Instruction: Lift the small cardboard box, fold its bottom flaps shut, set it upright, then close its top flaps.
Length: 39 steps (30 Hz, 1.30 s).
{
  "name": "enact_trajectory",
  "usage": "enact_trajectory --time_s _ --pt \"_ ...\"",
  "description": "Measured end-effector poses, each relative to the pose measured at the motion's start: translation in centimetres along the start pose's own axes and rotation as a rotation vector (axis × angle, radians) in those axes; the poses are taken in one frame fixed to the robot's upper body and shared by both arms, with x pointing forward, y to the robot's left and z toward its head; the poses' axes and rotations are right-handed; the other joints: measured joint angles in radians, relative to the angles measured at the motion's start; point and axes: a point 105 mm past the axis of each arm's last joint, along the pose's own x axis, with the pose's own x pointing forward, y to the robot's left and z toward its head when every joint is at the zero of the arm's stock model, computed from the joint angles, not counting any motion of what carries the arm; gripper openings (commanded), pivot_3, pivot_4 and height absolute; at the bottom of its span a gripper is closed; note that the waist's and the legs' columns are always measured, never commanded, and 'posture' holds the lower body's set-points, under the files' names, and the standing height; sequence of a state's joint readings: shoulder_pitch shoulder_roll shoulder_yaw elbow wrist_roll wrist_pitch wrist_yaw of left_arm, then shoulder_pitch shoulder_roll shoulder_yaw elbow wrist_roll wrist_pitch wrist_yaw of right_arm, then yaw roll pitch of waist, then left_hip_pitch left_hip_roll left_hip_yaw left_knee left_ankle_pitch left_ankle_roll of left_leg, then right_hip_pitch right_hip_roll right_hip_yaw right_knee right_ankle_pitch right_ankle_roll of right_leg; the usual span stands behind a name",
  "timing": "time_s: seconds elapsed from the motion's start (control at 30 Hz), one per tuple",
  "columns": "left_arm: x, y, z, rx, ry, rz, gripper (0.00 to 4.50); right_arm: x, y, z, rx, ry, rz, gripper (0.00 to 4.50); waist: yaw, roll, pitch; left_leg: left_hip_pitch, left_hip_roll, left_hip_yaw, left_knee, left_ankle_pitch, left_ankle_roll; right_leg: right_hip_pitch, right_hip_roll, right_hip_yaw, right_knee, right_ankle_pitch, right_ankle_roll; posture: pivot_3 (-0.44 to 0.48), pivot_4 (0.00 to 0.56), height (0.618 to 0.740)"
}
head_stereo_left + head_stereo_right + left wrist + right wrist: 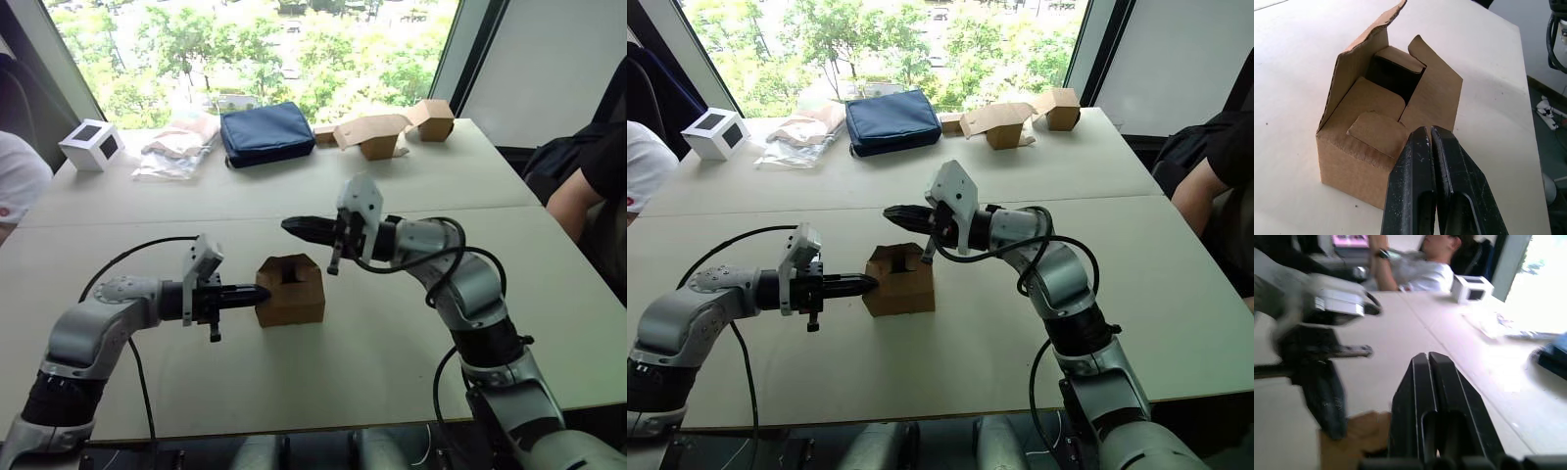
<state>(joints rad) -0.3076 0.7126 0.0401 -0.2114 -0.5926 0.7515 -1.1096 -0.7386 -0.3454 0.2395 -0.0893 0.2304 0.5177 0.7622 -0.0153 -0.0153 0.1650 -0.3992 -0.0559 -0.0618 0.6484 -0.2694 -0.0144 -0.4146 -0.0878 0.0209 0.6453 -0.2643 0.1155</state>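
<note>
Here your left gripper [257, 293], fingers pressed together, noses the small brown corrugated cardboard box [290, 291] standing mid-table, seemingly to steady it; its top flaps [1400, 73] gape while your right gripper [294, 226], likewise closed, hovers above.

Small cardboard box [1376, 147]: matt brown corrugated card, rough torn edges. Left gripper [1431, 134] fingers [1413, 186]: black plastic, faintly glossy, scuffed. Table [392, 343]: smooth matt off-white.

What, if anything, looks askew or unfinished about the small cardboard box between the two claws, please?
The small cardboard box stands on the table with its top flaps only part-folded: one panel sticks up, and a dark gap remains in the middle.
</note>
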Motion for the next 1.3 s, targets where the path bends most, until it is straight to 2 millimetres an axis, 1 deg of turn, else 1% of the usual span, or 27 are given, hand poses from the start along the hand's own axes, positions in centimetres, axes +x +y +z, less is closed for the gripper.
enact_trajectory --time_s 0.07,0.2,0.3,0.4,0.53,0.6,0.7,0.83,0.93,1.07,1.17,1.23,1.3 --pt "0.0 0.0 0.0 0.0 0.0 0.0 0.09 0.4 0.0 -1.7 -0.018 0.081 -0.01 0.0 0.001 0.0 0.0 0.0 0.0 0.0 0.0 0.0 0.0 0.0 0.0 0.0 0.0 0.0 0.0 0.0 0.15 0.74" --pt "0.0 0.0 0.1 0.012 -0.007 0.001 0.09 0.5 1.5 -4.0 -0.044 0.178 0.055 0.0 0.001 0.0 0.0 -0.001 0.0 0.0 0.0 0.0 0.0 0.0 0.0 0.0 0.0 0.0 0.0 0.0 0.15 0.74" --pt "-0.1 0.2 0.0 0.007 -0.008 0.007 0.09 0.2 3.1 -4.8 -0.038 0.195 0.118 0.0 0.0 0.0 0.0 -0.001 0.0 0.0 0.0 0.0 0.0 0.0 0.0 0.0 0.0 0.0 0.0 0.0 0.15 0.74" --pt "-0.1 0.3 0.0 0.008 -0.009 0.011 0.09 -0.1 3.9 -4.4 -0.05 0.18 0.152 0.0 0.0 0.0 0.0 -0.001 0.0 0.0 0.0 0.0 0.0 -0.001 0.0 0.0 0.0 0.0 0.0 0.0 0.15 0.74" --pt "-0.5 0.6 0.2 0.011 -0.018 0.03 0.09 -0.3 4.2 -4.4 -0.052 0.177 0.159 0.0 0.0 0.0 0.0 -0.001 0.0 0.0 0.0 0.0 0.0 -0.001 0.0 0.0 0.0 0.0 0.0 0.0 0.15 0.74" --pt "-0.9 1.1 0.6 0.001 -0.041 0.055 0.09 -0.3 4.2 -4.5 -0.052 0.181 0.154 0.0 0.0 0.0 0.0 -0.001 0.0 0.0 0.0 0.0 0.0 -0.001 0.0 0.0 0.0 0.0 0.0 0.0 0.15 0.74" --pt "-1.1 1.7 1.8 0.013 -0.079 0.084 0.09 -0.2 4.2 -4.5 -0.056 0.176 0.145 0.0 0.003 0.0 0.0 -0.001 0.0 0.0 0.0 0.0 0.0 0.0 0.0 0.0 0.0 0.0 0.0 0.0 0.15 0.74" --pt "-0.1 2.4 2.5 0.013 -0.126 0.102 0.09 0.0 4.2 -4.2 -0.068 0.156 0.142 0.0 0.003 0.0 0.0 -0.001 -0.001 0.0 0.001 0.0 0.0 0.0 0.0 -0.001 0.0 0.0 0.0 0.0 0.15 0.74" --pt "1.0 3.0 2.2 0.009 -0.123 0.119 0.09 0.0 4.2 -4.0 -0.08 0.143 0.14 0.0 0.002 0.0 0.0 0.0 -0.001 0.0 0.001 0.0 0.0 0.0 0.0 -0.001 0.0 0.0 0.0 0.0 0.15 0.74" --pt "2.1 3.4 1.8 0.011 -0.117 0.115 0.09 -0.1 3.9 -3.7 -0.083 0.124 0.125 0.0 0.001 0.0 0.0 0.0 -0.001 0.0 0.001 0.0 0.0 0.0 0.001 0.0 0.0 0.0 0.0 0.0 0.15 0.74" --pt "2.5 3.6 1.5 0.008 -0.115 0.117 0.09 -1.1 4.2 -2.7 -0.097 0.08 0.128 0.0 0.002 0.0 0.0 -0.001 -0.001 0.0 0.001 0.0 0.0 0.0 0.0 0.0 0.0 0.0 0.0 0.0 0.15 0.74" --pt "2.5 3.7 1.4 0.007 -0.111 0.12 0.09 -1.9 4.9 -2.2 -0.113 0.063 0.151 0.0 0.002 0.0 0.0 -0.001 -0.001 0.0 0.001 0.0 0.0 0.0 0.0 0.0 0.0 0.0 0.0 0.0 0.15 0.74" --pt "2.5 3.7 1.4 0.007 -0.11 0.12 0.09 -2.3 5.6 -2.2 -0.108 0.06 0.17 0.0 0.002 0.0 0.0 -0.001 -0.001 0.0 0.001 0.0 0.0 0.0 0.0 0.0 0.0 0.0 0.0 0.0 0.15 0.74"
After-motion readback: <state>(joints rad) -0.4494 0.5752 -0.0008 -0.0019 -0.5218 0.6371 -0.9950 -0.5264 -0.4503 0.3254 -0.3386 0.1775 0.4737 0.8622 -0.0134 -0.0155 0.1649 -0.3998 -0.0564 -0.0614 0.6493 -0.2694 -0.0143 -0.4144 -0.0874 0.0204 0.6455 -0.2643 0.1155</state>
